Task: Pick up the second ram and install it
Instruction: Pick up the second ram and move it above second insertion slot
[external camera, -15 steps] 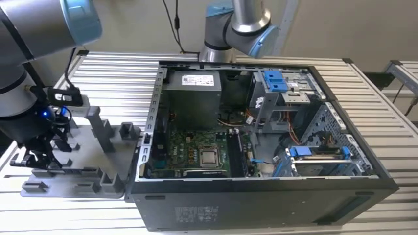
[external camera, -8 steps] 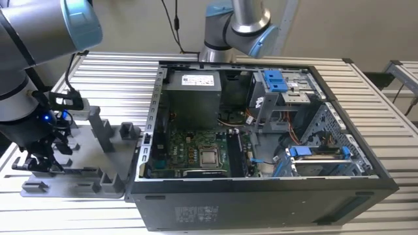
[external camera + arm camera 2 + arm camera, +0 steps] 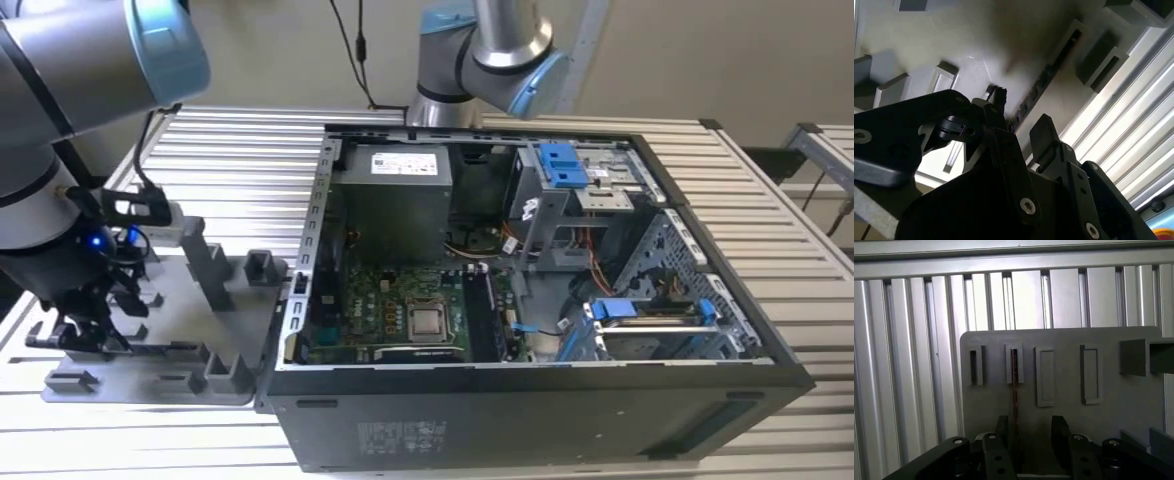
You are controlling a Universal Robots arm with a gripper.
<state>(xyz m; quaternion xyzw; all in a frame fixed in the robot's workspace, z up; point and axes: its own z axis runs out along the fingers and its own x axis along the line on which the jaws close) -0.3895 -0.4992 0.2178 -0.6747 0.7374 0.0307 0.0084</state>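
Gripper [image 3: 1030, 427] is held over the grey holder [image 3: 1114, 425], fingers [image 3: 1059, 428] spread, nothing gripped. Ram stick [image 3: 1015, 385] is seen slotted between them; not yet lifted or installed.

The gripper [image 3: 83, 325] hangs low over the holder [image 3: 174, 312], fingers parted, with the ram [image 3: 1014, 382] on edge between them, close to one finger; the gap on its other side is wider. Upright posts [image 3: 200, 250] rise from the holder just beside the arm, toward the case [image 3: 534, 420]. The case's wall [image 3: 302, 290] stands between holder and board [image 3: 400, 300]. The case is open on top. Power supply [image 3: 394, 195], drive cage [image 3: 567, 175] and cables [image 3: 481, 240] crowd the board's edges, while its middle seems reachable from above.
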